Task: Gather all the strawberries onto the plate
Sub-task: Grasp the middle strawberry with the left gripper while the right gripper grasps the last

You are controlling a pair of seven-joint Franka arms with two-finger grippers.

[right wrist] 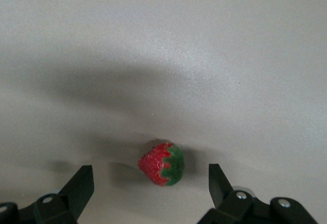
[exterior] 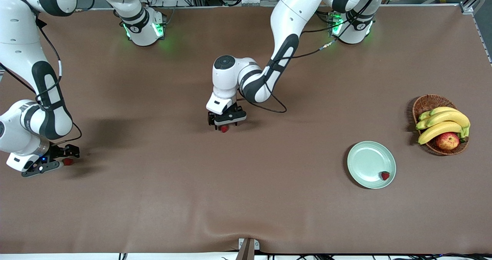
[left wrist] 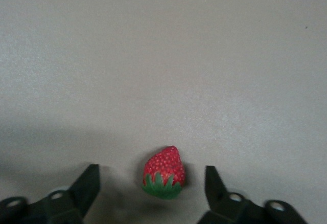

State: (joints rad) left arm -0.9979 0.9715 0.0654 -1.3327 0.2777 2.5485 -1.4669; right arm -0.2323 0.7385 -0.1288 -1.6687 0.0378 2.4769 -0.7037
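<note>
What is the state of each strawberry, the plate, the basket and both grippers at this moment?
Strawberry in plate: collected.
Middle strawberry: on table, between left gripper fingers, untouched.
End strawberry: on table, between open right gripper fingers.
Plate: one berry.
Basket: holds bananas, apple.

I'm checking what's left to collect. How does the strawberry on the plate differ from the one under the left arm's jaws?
The strawberry on the plate already lies near the rim of the plate, with no gripper near; the strawberry at mid-table lies on the bare table. The left gripper straddles that one with jaws apart, not touching. Both are small, red and green-topped.
</note>
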